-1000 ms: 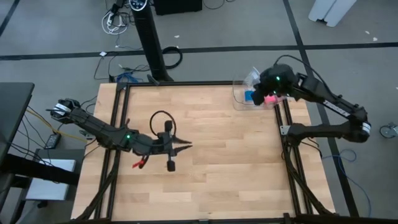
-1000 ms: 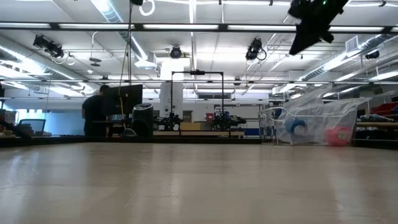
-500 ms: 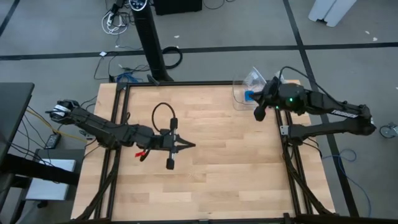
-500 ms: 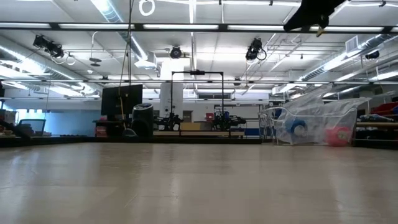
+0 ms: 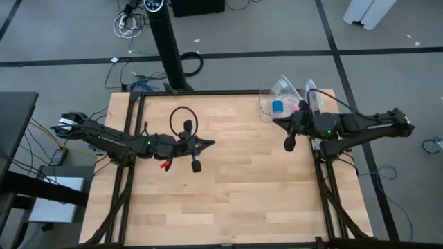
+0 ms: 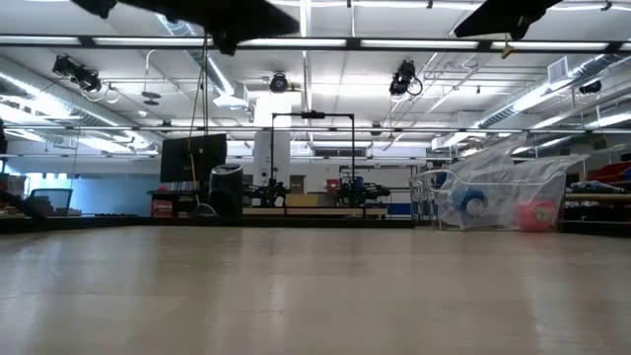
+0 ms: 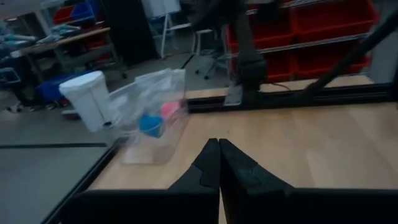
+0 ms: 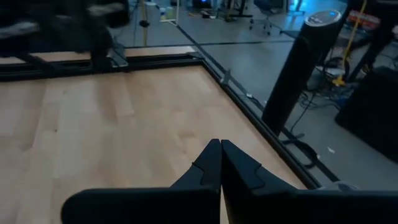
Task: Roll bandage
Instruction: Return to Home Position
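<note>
Bandage (image 5: 277, 106) in bin (image 5: 262, 113), near R claw (image 5: 276, 122), fingers together, L claw (image 5: 210, 143) mid-table, also together

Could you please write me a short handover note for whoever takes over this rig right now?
Left gripper: shut, empty, above the left-middle of the table.
Right gripper: shut, empty, above the table's right side, beside the bin.
Bandage: coiled, in the bin at the far right corner.
Done: bandage rolled, binned.
Left: probably only parking both arms.
</note>
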Controlling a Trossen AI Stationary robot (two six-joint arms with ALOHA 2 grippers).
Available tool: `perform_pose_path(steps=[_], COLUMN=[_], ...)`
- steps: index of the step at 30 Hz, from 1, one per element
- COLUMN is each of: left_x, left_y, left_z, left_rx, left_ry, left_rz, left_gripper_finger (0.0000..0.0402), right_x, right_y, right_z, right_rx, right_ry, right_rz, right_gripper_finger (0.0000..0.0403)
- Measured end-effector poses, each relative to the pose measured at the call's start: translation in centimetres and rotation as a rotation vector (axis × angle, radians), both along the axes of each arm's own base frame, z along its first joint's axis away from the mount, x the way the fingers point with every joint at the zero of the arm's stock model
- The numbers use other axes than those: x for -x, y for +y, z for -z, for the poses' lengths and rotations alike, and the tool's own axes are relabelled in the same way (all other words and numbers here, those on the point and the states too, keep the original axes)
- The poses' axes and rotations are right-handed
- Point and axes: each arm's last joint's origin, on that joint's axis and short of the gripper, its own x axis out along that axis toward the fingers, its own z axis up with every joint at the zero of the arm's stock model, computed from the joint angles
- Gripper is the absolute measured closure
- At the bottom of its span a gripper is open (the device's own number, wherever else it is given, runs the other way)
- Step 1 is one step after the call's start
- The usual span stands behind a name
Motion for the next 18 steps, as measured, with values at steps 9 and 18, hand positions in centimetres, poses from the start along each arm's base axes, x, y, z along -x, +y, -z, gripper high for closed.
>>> perform_pose_path(steps=[9,18], left_x=[3.2,6.9], left_y=[2.6,3.7], left_z=[0.8,1.5], left_rx=[0.038,0.060], left_ry=[-0.050,-0.096], left_rz=[0.021,0.057], left_gripper_finger=[0.0400,0.0400], right_x=[0.2,0.7], right_y=[2.0,2.2], right_z=[2.6,6.1], right_rx=[0.048,0.096], right_ry=[-0.023,-0.153], right_rz=[-0.227,-0.390], right_gripper_finger=[0.0403,0.0403])
